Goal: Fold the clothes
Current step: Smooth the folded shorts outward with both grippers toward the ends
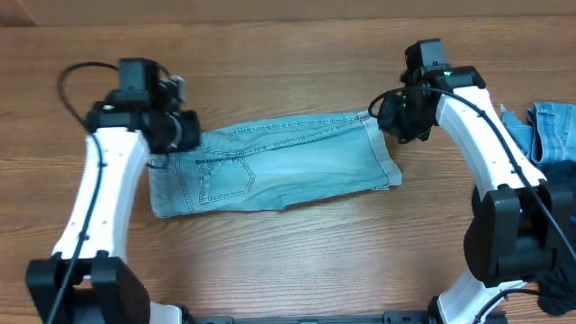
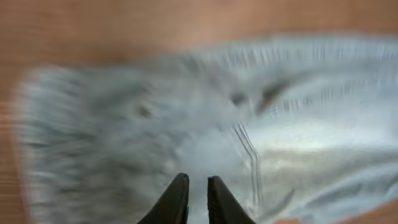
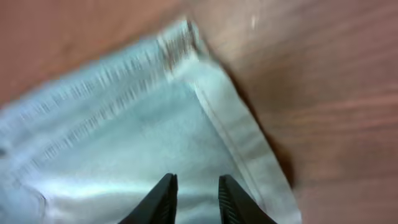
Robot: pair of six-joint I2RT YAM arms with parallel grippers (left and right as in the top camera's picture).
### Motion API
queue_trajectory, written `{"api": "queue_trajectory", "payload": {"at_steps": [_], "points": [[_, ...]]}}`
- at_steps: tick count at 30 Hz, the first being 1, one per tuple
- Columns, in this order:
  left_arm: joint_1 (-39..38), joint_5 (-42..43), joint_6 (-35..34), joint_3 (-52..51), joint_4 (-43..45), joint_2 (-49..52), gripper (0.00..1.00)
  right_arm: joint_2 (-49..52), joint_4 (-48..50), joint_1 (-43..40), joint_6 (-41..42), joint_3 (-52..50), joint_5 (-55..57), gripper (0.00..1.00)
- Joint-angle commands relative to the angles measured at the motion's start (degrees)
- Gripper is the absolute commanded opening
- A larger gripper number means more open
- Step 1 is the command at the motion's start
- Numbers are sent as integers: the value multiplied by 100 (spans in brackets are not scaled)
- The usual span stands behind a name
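Right gripper (image 3: pixel 196 182) parted, jeans (image 1: pixel 270 166) on wooden table (image 1: pixel 288 265)

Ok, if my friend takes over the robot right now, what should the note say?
Left end effector: fingers nearly together over the left end of the jeans. It holds nothing.
Right end effector: open, holding nothing, over the jeans' far right corner.
Jeans: flat across the middle of the table, apparently folded into a short band.
More denim lies at the right edge.
Done: seemingly at least one fold.
Left: probably another fold of the jeans, then the other denim.
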Motion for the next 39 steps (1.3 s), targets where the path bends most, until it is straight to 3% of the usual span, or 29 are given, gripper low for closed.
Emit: {"api": "queue_trajectory", "payload": {"at_steps": [1,5,8,10,14,19,24,28,31,35,39], "points": [[-577,-157,-109,-979,501,299,9,-42,-96,234,-422,-389,-208,25],[-892,4,-240,-2072,1447,367,7,-42,66,715,-457,-1137,-697,22],[-1021,-223,-448,-2605,1897,367,10,-42,960,1235,-588,-1921,-424,22],[-1003,-428,-717,-2850,2048,367,11,-42,1628,1290,-111,-2350,129,22],[-776,-872,-892,-2900,1604,367,10,-39,2009,778,911,-2885,1078,13],[-24,-1137,-1040,-2900,1294,367,9,-42,1862,-107,1003,-2889,1174,10],[782,-1117,-1012,-2802,1360,367,10,-42,1768,-304,981,-2889,1176,10],[807,-238,-772,-1827,981,238,11,-46,1462,-319,938,-2240,1167,10],[675,382,-732,-861,654,63,12,-55,850,-232,605,-927,990,11],[203,146,-581,-695,605,-17,13,-55,732,2,-717,-166,-549,13],[-321,-719,-1023,-1366,1012,-11,13,-52,695,413,-1305,-247,-675,17]]}}
